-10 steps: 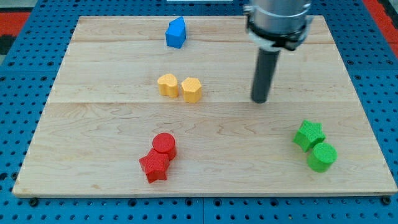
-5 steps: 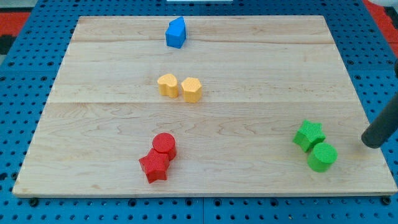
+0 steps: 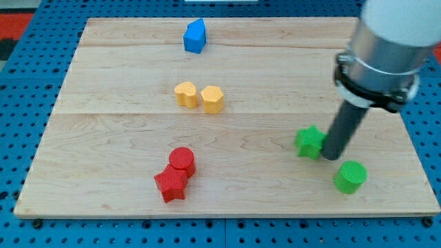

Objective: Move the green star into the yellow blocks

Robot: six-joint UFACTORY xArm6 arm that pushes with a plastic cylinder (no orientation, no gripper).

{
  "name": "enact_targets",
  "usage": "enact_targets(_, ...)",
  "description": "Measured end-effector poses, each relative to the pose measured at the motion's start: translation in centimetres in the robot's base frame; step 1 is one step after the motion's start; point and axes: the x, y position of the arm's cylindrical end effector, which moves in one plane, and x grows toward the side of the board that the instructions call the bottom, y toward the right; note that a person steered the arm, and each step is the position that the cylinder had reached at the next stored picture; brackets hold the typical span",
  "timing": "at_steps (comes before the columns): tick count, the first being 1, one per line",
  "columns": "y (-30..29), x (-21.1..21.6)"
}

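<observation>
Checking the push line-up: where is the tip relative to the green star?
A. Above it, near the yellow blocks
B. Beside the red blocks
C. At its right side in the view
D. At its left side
C: my tip sits against the view's right side of the green star, with the yellow blocks off to the upper left.

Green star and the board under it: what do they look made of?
The green star, with my tip against its right side, looks like matte plastic, possibly 3D-printed: uniform saturated colour, faint ribbed texture, no shine. The board looks like light unvarnished or satin wood: visible grain and lengthwise plank seams. Neither can be confirmed from this view alone.
</observation>
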Motion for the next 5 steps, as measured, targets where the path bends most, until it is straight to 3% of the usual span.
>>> enact_targets(2,-4.7,-4.8)
enact_targets(3,-10.6,-6.5)
enact_targets(4,-11.2,-6.6)
enact_targets(5,-16.9,-6.0)
